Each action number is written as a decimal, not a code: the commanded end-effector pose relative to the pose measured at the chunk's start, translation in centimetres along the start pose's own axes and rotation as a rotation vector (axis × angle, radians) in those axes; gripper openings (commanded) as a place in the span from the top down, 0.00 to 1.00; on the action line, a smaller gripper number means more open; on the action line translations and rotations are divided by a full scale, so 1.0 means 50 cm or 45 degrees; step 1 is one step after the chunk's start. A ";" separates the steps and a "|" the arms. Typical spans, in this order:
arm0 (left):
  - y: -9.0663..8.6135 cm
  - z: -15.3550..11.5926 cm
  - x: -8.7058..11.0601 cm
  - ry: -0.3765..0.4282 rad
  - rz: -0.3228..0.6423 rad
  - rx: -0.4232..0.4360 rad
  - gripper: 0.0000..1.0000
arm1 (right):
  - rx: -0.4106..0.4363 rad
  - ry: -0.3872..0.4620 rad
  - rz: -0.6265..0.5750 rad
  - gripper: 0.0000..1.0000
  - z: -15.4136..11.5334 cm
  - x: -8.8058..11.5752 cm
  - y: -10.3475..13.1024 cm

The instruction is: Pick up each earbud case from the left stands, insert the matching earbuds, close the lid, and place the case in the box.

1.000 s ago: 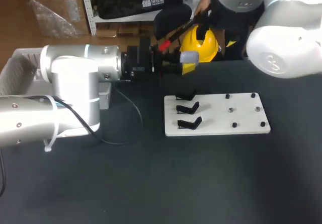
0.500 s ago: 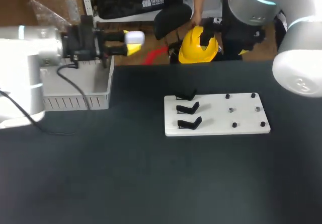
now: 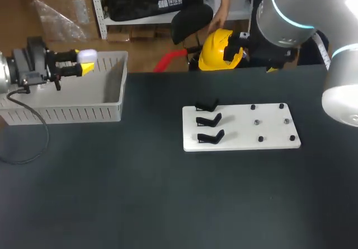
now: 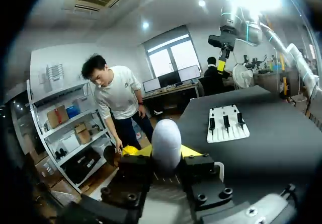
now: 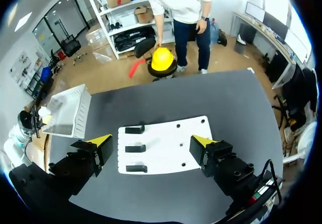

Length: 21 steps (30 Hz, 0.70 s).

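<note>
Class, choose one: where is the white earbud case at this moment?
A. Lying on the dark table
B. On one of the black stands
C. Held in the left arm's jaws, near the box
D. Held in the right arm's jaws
C: the left gripper has its jaws shut on the earbud case up by the box, while the black stands are bare and the right gripper is open and empty.

Overhead light is falling evenly on the dark table (image 3: 168,204), glaring off the white right arm (image 3: 341,92) and casting only soft shadows.
</note>
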<state>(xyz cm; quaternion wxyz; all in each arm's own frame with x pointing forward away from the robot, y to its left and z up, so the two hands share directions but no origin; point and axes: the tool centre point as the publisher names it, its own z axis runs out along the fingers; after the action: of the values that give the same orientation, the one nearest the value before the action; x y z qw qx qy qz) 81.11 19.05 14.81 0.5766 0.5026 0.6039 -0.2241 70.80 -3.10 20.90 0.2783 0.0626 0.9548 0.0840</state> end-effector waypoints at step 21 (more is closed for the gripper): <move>-0.021 0.026 0.085 0.117 -0.082 -0.067 0.00 | -0.087 -0.145 -0.015 0.00 -0.006 0.030 -0.035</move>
<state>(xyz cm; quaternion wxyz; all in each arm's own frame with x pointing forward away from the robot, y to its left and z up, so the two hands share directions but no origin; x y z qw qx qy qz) 83.82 19.25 9.00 0.5498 0.4821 0.6472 -0.2154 69.65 -3.74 20.56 0.3094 0.0602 0.9444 0.0939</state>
